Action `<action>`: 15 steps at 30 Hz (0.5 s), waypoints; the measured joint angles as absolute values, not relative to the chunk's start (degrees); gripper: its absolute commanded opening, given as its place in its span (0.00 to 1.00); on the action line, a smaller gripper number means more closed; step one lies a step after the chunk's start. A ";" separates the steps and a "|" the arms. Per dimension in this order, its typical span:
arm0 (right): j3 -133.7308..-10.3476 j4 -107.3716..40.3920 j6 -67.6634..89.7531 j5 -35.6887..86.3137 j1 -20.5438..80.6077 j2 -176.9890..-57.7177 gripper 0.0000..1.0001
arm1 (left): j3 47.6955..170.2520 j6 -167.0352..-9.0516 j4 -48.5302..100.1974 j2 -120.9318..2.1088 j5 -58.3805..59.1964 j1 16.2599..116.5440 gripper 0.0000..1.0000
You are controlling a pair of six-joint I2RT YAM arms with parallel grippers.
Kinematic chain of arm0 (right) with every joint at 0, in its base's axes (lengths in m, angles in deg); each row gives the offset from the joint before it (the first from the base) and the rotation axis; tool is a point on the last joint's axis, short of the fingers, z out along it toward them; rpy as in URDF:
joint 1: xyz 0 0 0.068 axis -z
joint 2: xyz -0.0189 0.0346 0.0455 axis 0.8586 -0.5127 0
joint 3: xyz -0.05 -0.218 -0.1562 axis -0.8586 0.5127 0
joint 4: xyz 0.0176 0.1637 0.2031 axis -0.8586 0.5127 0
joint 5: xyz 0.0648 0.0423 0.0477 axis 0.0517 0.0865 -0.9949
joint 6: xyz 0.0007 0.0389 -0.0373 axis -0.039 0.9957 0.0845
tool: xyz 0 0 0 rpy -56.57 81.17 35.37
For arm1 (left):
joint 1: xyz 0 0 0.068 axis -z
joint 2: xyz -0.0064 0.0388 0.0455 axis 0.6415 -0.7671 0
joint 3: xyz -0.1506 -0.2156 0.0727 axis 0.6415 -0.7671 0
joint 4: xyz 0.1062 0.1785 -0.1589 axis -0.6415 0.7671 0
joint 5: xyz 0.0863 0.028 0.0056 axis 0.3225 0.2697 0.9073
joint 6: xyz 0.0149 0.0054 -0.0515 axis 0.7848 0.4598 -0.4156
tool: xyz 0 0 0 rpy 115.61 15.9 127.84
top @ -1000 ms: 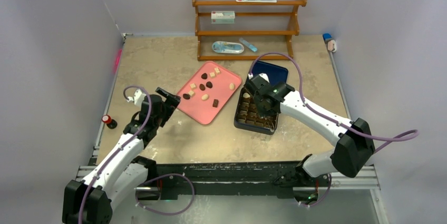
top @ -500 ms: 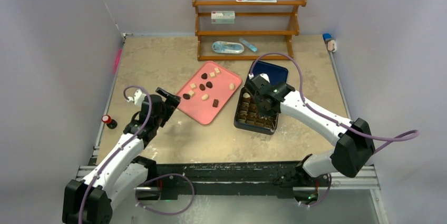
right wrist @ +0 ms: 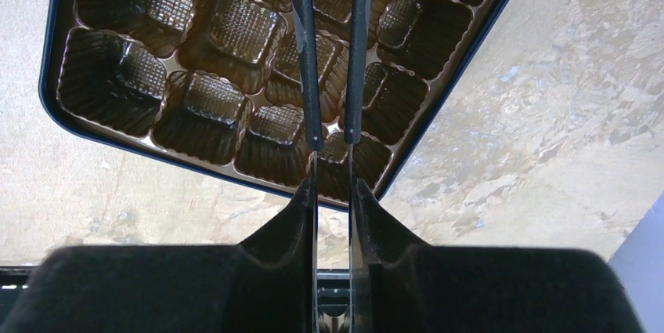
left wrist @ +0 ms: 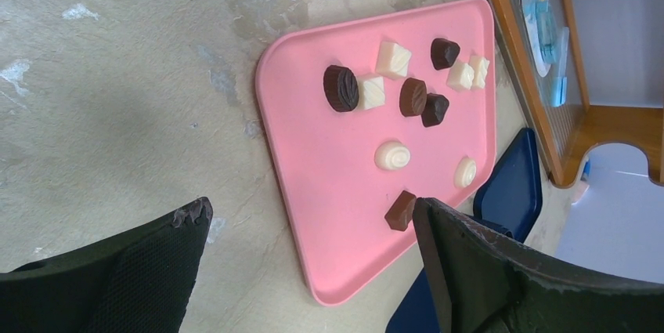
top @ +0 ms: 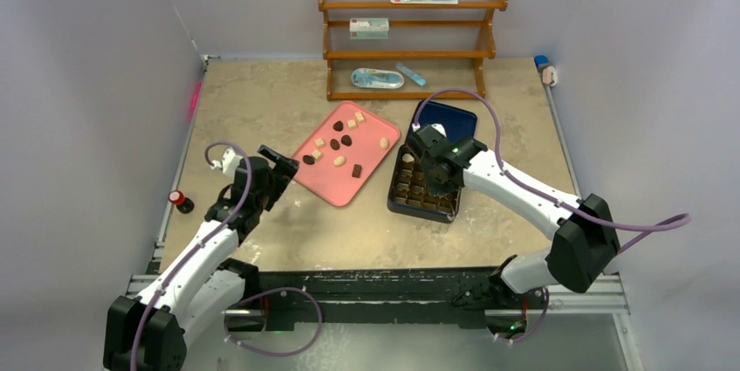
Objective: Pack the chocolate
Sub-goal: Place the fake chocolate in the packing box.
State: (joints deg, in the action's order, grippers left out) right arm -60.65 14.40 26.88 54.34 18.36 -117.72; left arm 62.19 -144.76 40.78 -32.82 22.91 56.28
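Mottled beige tabletop (top: 349, 240) carries a flat pink plastic tray (left wrist: 313, 168), where small dark-brown and cream-white chocolates (left wrist: 341, 88) lie loose. At the tray's near edge the left gripper (left wrist: 312, 209) hovers, its jaws wide apart and empty. Right of the tray, the right gripper (right wrist: 330, 4) hangs over a dark box of gold moulded cavities (right wrist: 235, 27), jaws narrowly parted (tips out of frame, nothing seen held). Centre over one cavity, then lift straight up. No writing is legible.

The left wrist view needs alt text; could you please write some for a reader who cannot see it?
A pink tray on a mottled beige table holds scattered dark and white chocolates. The open left gripper frames the foreground in black; a dark blue lid and a wooden rack lie beyond.
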 measured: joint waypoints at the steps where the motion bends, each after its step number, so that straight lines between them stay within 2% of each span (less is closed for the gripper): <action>1: -60.65 14.38 26.91 54.32 18.36 -117.72 0.19 | 62.19 -144.78 40.78 -32.84 22.89 56.24 1.00; 15: -60.59 14.10 27.10 53.55 18.47 -118.07 0.22 | 62.17 -144.78 40.71 -33.09 22.78 56.04 1.00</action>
State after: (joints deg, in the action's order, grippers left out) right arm -60.59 14.10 27.10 53.55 18.47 -118.07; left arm 62.17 -144.78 40.71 -33.09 22.78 56.04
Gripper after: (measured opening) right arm 0.224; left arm 0.998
